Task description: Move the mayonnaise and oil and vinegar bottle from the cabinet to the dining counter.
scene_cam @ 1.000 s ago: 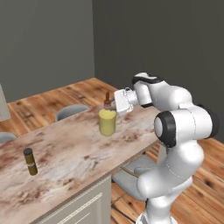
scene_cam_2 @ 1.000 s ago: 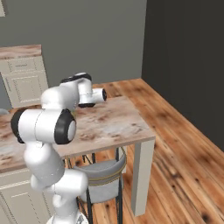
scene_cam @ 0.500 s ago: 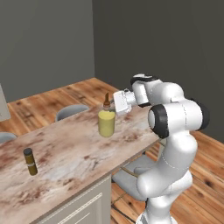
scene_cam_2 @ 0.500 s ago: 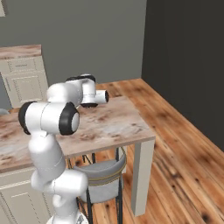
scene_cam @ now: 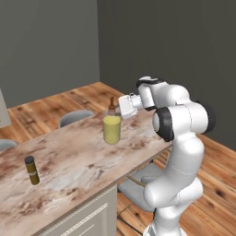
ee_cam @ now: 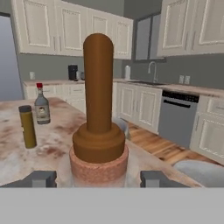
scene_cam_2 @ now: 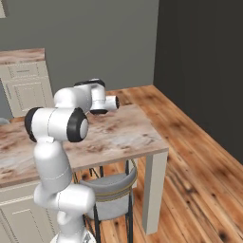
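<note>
The oil and vinegar bottle (scene_cam: 112,129), yellow-olive with a brown stopper (ee_cam: 98,96), stands upright on the dining counter (scene_cam: 78,161) near its far end. My gripper (scene_cam: 118,107) is level with the bottle's neck and open. In the hand view its fingertips (ee_cam: 43,178) stand wide on either side of the neck, with a gap on both sides of my gripper (ee_cam: 98,178). The mayonnaise is out of view.
A thin brownish bottle (scene_cam: 31,169) stands further left on the counter, and a small red-capped bottle (ee_cam: 41,106) stands behind it. Grey stools (scene_cam: 76,117) (scene_cam_2: 107,182) sit on both sides. The counter's end edge (scene_cam_2: 159,147) is close by.
The gripper and the bottle stay in place. The arm's elbow has swung upward and toward the counter.
</note>
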Available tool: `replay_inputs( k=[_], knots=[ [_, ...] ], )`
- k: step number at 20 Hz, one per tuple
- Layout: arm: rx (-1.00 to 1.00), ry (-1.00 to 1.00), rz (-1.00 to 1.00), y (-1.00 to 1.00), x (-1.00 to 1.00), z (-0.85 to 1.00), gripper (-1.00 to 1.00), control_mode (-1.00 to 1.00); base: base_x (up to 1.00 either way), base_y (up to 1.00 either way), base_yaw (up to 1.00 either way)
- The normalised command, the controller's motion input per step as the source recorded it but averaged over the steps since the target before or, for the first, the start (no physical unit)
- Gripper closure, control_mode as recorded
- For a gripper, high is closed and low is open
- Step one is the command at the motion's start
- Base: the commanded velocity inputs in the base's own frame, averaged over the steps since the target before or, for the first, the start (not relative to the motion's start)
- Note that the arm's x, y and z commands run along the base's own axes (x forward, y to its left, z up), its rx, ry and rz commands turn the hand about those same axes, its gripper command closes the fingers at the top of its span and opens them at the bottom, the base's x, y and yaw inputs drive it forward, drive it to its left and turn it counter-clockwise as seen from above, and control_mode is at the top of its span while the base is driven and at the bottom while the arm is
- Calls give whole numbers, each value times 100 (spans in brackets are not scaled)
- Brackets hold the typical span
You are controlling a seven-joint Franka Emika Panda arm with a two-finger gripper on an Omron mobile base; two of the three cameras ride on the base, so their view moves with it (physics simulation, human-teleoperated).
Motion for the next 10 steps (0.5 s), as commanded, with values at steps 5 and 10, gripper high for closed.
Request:
replay_inputs(
  k=[5,10],
  knots=[
    [0,0,0,16,0,-28,-100,-100,0,0,0],
    [0,-4,0,2,-8,-4,-100,-100,0,0,0]
  ],
)
